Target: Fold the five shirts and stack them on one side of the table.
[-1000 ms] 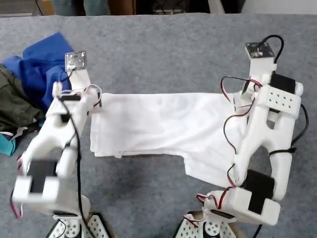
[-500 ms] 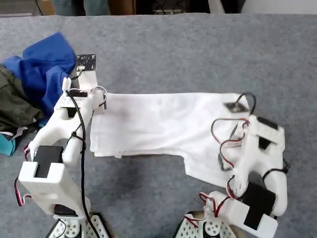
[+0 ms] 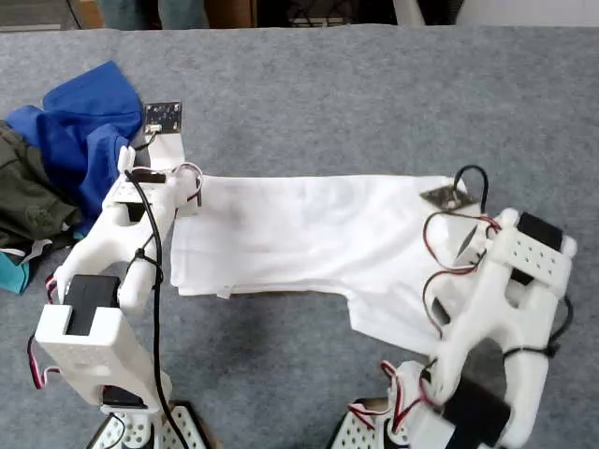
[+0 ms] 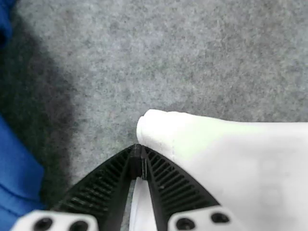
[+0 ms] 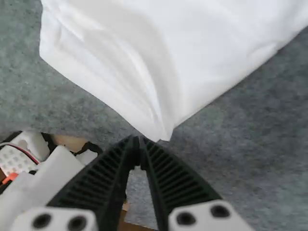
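1. White shirt (image 3: 309, 234) lies flat mid-table (image 3: 374, 94), folded into a long band running left to right. A loose flap sticks out toward the near side at its right end.
2. Left arm (image 3: 122, 234) stands at the shirt's left end, next to its far-left corner.
3. Left gripper (image 4: 138, 153): narrow, tips pressed together. A strip of white cloth shows between the jaws, so it appears to be pinching the white shirt's edge. A rounded fold of the shirt (image 4: 159, 126) sits just past the tips, with grey table beyond it.
4. Right arm (image 3: 505, 290) leans over the shirt's right end and covers part of it in the high view.
5. Right gripper (image 5: 139, 140): narrow, jaws closed tip to tip with nothing between them. It hangs just beside a corner of the white shirt (image 5: 163, 57), apart from the cloth, with table under it.
6. Layered edges of the shirt show in the right wrist view, stacked folds running to that corner.
7. Unfolded pile at the far-left side of the table: blue shirt (image 3: 80, 122) on top, dark green shirt (image 3: 23, 201) nearer, teal shirt (image 3: 9, 273) at the left edge.
8. The blue shirt is just beside the left arm and well apart from the right arm.
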Controlling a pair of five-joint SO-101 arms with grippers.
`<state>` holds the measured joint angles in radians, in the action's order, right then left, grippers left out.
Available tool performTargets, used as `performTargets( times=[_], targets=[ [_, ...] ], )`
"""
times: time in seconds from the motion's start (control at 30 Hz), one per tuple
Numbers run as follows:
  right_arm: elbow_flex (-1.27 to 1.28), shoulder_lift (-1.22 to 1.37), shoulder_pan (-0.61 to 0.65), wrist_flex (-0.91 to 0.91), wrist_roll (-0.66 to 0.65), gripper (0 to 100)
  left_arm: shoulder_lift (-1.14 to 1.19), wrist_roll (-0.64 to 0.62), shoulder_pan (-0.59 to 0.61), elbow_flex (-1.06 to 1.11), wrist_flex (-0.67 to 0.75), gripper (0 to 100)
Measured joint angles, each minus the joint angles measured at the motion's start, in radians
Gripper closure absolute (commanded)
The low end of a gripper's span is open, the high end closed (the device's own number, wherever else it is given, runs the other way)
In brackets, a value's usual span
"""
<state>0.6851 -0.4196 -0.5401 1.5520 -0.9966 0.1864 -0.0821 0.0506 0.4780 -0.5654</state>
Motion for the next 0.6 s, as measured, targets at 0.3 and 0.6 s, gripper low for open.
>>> performTargets(
  times=[0.3,0.6],
  targets=[
    [0.101,-0.101,0.229,-0.121,0.026,83.9,0.000,0.000,0.000,0.000,0.000,97],
    [0.313,-0.101,0.367,-0.405,0.063,98.2,0.000,0.000,0.000,0.000,0.000,97]
  ],
)
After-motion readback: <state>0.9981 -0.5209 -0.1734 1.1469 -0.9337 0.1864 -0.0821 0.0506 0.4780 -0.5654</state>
